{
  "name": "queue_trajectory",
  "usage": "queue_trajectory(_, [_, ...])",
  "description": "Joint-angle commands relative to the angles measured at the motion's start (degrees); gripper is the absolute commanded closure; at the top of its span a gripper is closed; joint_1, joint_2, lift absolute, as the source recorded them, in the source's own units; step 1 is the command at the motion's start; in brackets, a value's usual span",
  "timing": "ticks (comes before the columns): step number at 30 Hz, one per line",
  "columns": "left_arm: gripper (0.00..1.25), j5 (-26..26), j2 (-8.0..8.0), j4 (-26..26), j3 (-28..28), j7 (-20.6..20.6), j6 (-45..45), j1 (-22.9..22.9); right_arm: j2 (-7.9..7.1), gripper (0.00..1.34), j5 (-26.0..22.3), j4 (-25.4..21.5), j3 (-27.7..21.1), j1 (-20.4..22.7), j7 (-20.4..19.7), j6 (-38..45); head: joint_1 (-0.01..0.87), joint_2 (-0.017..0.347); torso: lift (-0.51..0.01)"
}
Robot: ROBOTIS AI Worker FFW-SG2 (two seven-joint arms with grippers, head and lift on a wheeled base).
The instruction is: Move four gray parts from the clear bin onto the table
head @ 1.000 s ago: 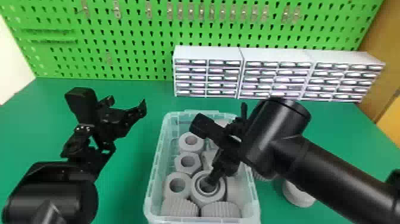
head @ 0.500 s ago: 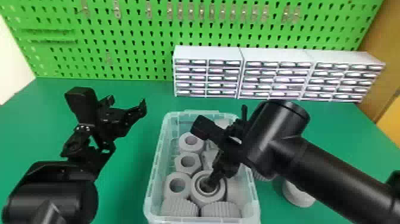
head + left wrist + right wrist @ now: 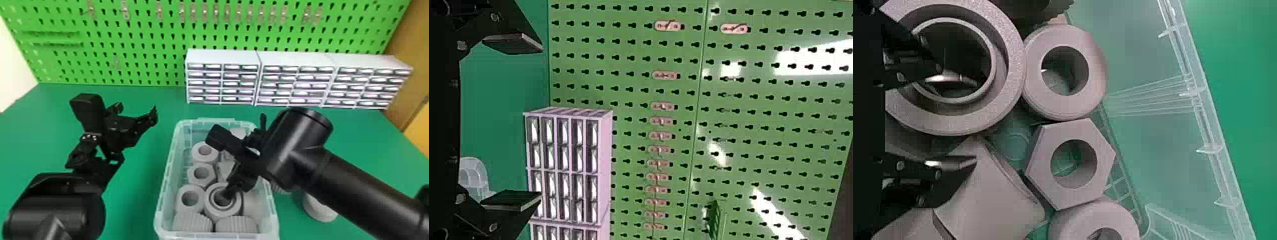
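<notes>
- Right gripper (image 3: 958, 114), two flat black fingers: sunk slightly into the bin over the last second, by a small amount, and now nearly level with where it stood half a second ago.
- Its fingers: well apart, closed on nothing; one inside the bore of a thick round gray ring with a raised inner collar (image 3: 1014, 65), the other outside its wall, above a smooth tapered gray part (image 3: 998, 200).
- Gray ring: among other parts in the clear plastic bin (image 3: 162, 199), unmoved.
- Meaning: likely the last alignment before pinching the ring's wall; the tapered neighbour might foul the outer finger.
- Gray parts on the green table (image 3: 137, 204): a pale round one (image 3: 319, 207) and a ribbed one (image 3: 281, 188), right of the bin. If both count, two remain to be moved.
- Left gripper (image 3: 540, 122), black: parked left of the bin, fingers wide, empty.
</notes>
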Motion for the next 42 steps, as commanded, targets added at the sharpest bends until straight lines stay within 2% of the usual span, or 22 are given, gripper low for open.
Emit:
queue_trajectory(1, [0.23, 0.1, 0.00, -0.1, 0.1, 0.0, 0.0, 0.1, 0.00, 1.04, 0.4, -0.1, -0.3, 0.3, 0.0, -0.8, 0.686, 0.026, -0.050])
queue_trajectory(5, [0.23, 0.1, 0.00, -0.1, 0.1, 0.0, 0.0, 0.1, -0.27, 1.08, 0.4, -0.4, -0.4, 0.5, 0.0, -2.0, 0.686, 0.026, -0.050])
queue_trajectory(9, [0.23, 0.1, 0.00, 0.0, 0.1, 0.0, 0.0, 0.1, -0.35, 1.26, 0.9, -0.9, -0.5, 0.8, 0.0, -2.7, 0.686, 0.026, -0.050])
queue_trajectory(23, [0.23, 0.1, 0.00, -0.1, 0.1, 0.0, 0.0, 0.1, -0.44, 1.27, 2.4, -1.5, -2.1, 1.7, 0.0, -3.2, 0.686, 0.026, -0.050])
queue_trajectory(27, [0.23, 0.0, -0.09, -0.1, 0.1, 0.0, 0.0, 0.3, 0.35, 1.27, 5.1, -2.5, -5.7, 3.3, 0.1, -3.2, 0.686, 0.026, -0.050])
queue_trajectory(33, [0.24, -0.3, 0.00, -0.1, 0.0, 0.0, 0.0, 0.3, 2.46, 1.26, 10.9, -3.9, -10.7, 4.8, 1.1, -3.2, 0.686, 0.026, -0.050])
queue_trajectory(42, [0.24, -0.5, 0.00, -0.1, -0.1, 0.0, 0.0, 0.5, 5.54, 1.26, 15.5, -6.2, -19.7, 7.9, 1.5, -3.9, 0.686, 0.026, -0.050])
